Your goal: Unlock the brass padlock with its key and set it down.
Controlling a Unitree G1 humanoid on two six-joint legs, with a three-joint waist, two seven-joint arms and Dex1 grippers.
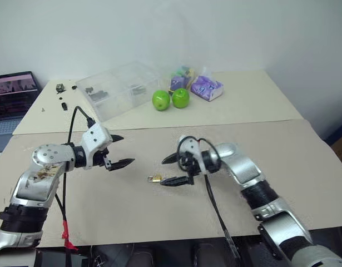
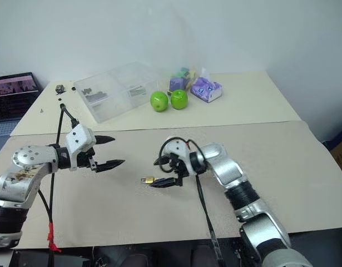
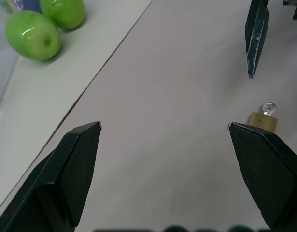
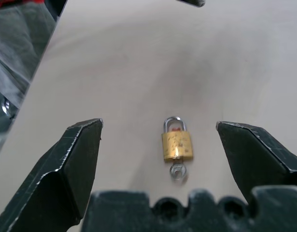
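Beige tabletop from the head camera: the brass padlock [image 1: 155, 178] lies flat between the left gripper [image 1: 120, 150] and right gripper [image 1: 174, 169], both spread wide, holding nothing. Right wrist: the key [image 4: 176, 171] sits in the padlock, shackle looking seated, so it may be locked; a clumsy pinch could skid it away.

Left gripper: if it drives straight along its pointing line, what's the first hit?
Likely the bare table; the padlock sits off to one side by a finger, and the right gripper lies beyond. Depth is unclear.
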